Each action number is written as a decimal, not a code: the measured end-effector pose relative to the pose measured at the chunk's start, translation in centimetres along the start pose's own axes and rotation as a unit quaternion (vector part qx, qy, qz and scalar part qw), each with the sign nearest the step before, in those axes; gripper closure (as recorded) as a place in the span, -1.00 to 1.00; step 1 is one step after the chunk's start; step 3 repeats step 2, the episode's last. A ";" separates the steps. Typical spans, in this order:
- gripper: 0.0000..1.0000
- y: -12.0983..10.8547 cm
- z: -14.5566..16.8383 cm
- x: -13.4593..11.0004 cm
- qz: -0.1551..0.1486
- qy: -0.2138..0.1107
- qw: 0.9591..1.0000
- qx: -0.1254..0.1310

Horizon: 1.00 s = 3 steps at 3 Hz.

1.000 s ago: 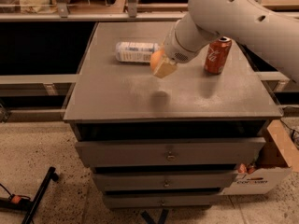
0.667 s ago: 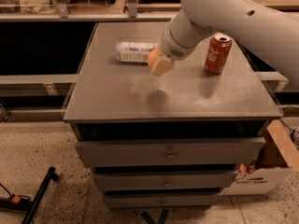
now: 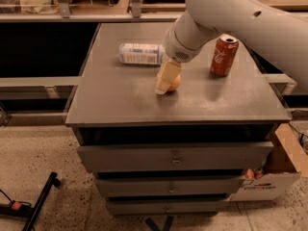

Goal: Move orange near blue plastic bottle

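1 ea: btl (image 3: 140,53), can (image 3: 224,56), hand (image 3: 167,83) at orange (image 3: 175,84)

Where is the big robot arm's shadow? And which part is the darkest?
Camera view: the light is warm and dim. The arm throws a soft shadow on the cabinet top, in front of the red can. The gripper, down at the orange in front of the bottle, shades the spot under it. The darkest part is the gap beneath the top.
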<state>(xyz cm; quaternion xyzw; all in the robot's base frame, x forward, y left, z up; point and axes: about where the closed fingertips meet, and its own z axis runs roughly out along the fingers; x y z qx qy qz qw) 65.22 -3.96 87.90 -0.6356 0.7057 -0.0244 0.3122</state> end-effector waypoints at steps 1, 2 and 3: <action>-1.00 -0.6 0.0 1.2 -0.005 -0.007 1.000 0.016; -1.00 -0.6 0.0 1.3 -0.004 -0.008 1.000 0.017; -1.00 -0.6 0.0 1.3 -0.004 -0.008 1.000 0.017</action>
